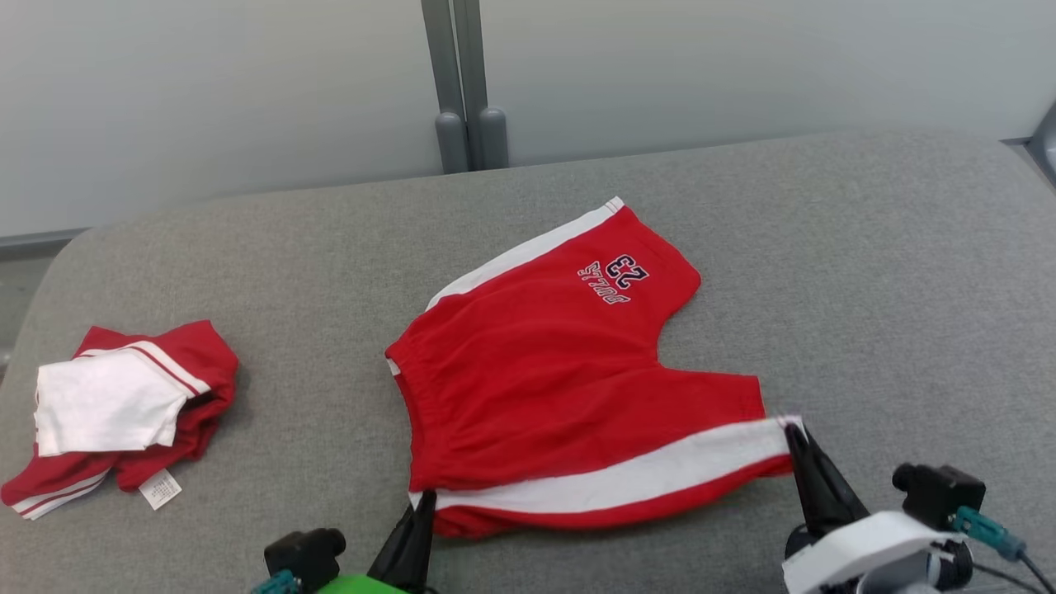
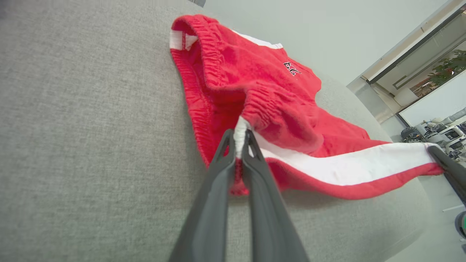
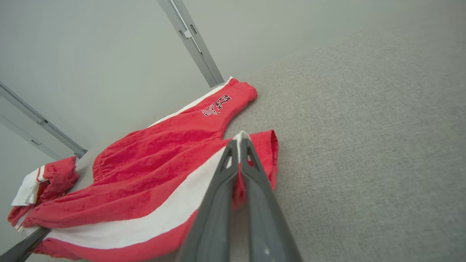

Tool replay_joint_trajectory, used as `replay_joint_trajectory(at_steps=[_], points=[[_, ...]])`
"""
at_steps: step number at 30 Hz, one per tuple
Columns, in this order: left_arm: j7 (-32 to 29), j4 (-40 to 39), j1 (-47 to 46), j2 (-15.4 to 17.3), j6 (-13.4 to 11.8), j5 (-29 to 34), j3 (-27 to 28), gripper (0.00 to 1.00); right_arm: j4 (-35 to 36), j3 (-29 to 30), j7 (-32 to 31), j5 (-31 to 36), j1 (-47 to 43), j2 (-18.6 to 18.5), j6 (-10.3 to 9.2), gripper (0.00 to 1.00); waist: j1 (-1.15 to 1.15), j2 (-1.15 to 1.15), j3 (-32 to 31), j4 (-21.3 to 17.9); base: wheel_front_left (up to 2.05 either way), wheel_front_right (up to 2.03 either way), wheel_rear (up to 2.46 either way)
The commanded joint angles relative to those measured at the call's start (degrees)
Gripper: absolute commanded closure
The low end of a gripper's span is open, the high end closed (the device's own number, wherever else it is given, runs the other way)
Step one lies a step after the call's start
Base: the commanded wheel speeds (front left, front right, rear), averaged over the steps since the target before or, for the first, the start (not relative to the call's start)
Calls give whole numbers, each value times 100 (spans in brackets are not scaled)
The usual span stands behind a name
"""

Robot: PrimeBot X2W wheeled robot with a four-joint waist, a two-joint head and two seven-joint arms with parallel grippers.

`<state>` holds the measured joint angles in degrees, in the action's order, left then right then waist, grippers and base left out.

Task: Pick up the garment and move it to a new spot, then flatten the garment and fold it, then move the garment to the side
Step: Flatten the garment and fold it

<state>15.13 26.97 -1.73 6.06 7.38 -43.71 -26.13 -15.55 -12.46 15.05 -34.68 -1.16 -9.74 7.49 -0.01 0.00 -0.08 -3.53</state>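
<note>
Tapered dark left tool (image 2: 240, 134), right tool (image 3: 238, 141) on crinkled red shorts (image 1: 536, 371)

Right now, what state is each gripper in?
Left gripper: closed, holding the red shorts at the waistband corner.
Right gripper: closed, holding the red shorts at the leg hem.

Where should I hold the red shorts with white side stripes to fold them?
Grip the red shorts at both ends of their near white stripe, from the robot's side: left gripper pinched on the waistband corner, right gripper on the leg hem. That edge sags in a curve between the grippers.
</note>
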Motion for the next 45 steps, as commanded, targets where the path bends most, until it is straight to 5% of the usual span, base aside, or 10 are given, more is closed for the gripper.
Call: replay_joint_trajectory(at_steps=[1, 10, 20, 26, 36, 37, 39, 40, 45], points=[[1, -103, -266, 47, 20, -53, -35, 100, 19, -10, 19, 37, 284, 4, 1, 100, 1, 0, 204, 82, 0, 0, 0], [2, -249, -1684, -90, 20, 49, 74, 100, -546, -76, 18, 223, 2213, -14, 1, 100, 1, 0, 1222, 350, 0, 0, 0], [2, 220, -2833, -304, 20, 489, 823, 100, -1841, 81, 18, 719, 4323, -156, 1, 100, 1, 0, 2235, 663, 0, 0, 0], [1, 352, -3243, -309, 17, 57, 467, 100, -2454, 84, 18, 960, 5204, -253, 1, 100, 1, 0, 2651, 868, 0, 0, 0], [2, 307, -3806, -305, -335, -230, -42, 100, -3425, 199, 18, 1453, 6122, -277, 1, 100, 1, 0, 3010, 1108, 0, 0, 0], [2, 303, -3803, -306, -389, -274, -58, 94, -3495, 279, 18, 1514, 6204, -280, 1, 100, 1, 0, 3024, 1106, 0, 0, 0], [2, 268, -3776, -306, -526, -299, -18, 24, -3562, 340, 18, 1663, 6324, -216, 1, 0, 1, 0, 3068, 1054, 0, 0, 0], [2, 263, -3741, -306, -582, -330, -15, 0, -3565, 364, 18, 1682, 6334, -180, 1, 0, 1, 0, 3081, 1033, 0, 0, 0], [2, 107, -3495, -306, -864, -155, 101, 0, -3405, 369, 18, 1687, 6129, -183, 1, 0, 1, 0, 3014, 975, 0, 0, 0]])
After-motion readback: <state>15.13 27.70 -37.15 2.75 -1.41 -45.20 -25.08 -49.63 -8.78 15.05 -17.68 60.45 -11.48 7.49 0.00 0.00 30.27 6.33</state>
